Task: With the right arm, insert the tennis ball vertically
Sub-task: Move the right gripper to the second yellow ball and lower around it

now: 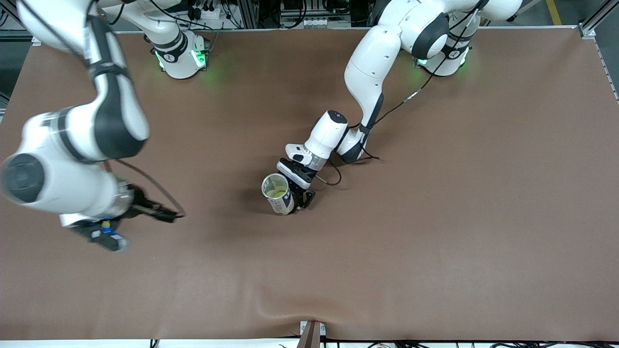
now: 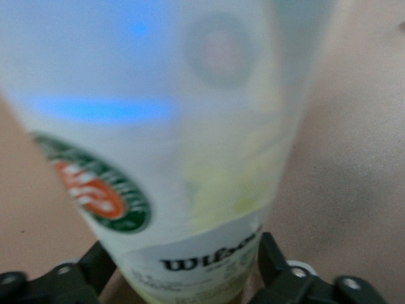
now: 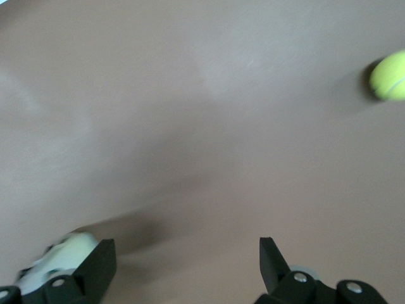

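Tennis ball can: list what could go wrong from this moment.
1. The tennis ball can stands upright mid-table with the left gripper around its base, fingers wide. If that arm brushes it while pulling away, the tall can may tip.
2. The right gripper is open and empty over the right arm's end of the table; a loose tennis ball lies on the table and could roll when approached.
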Controlling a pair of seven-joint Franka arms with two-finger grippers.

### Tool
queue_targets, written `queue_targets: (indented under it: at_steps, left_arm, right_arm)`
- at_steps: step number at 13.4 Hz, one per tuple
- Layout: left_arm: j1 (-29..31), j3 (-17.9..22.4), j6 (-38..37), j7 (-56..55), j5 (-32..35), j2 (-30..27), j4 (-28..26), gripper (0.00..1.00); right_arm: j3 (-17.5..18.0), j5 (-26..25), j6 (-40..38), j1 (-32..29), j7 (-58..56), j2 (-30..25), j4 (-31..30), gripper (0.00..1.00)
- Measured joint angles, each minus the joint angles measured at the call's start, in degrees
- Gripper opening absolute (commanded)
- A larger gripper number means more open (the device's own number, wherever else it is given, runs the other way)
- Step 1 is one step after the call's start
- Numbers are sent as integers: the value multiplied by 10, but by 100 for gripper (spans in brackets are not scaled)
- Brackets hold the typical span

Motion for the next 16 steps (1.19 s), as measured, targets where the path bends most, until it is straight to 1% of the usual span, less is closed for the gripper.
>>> queue_targets:
  at_steps: [2, 4, 7, 9, 11, 16]
  left_arm:
    - [0, 1, 0, 0, 0, 0, 1, 100]
    - [0, 1, 0, 0, 0, 0, 1, 100]
    - [0, 1, 0, 0, 0, 0, 2, 100]
    - [0, 1, 0, 0, 0, 0, 2, 100]
    - [0, 1, 0, 0, 0, 0, 3, 100]
    - [-1, 1, 0, 0, 0, 0, 3, 100]
  right_arm:
    - [0, -21, -8, -39, -68, 0, 0, 100]
    - [1, -55, -14, -64, -124, 0, -2, 100]
    - [1, -122, -13, -89, -190, 5, -14, 100]
    - [1, -145, 5, -101, -224, 11, -28, 100]
    - [1, -149, 48, -118, -243, 16, -56, 100]
    - [1, -149, 220, -159, -281, 19, -175, 100]
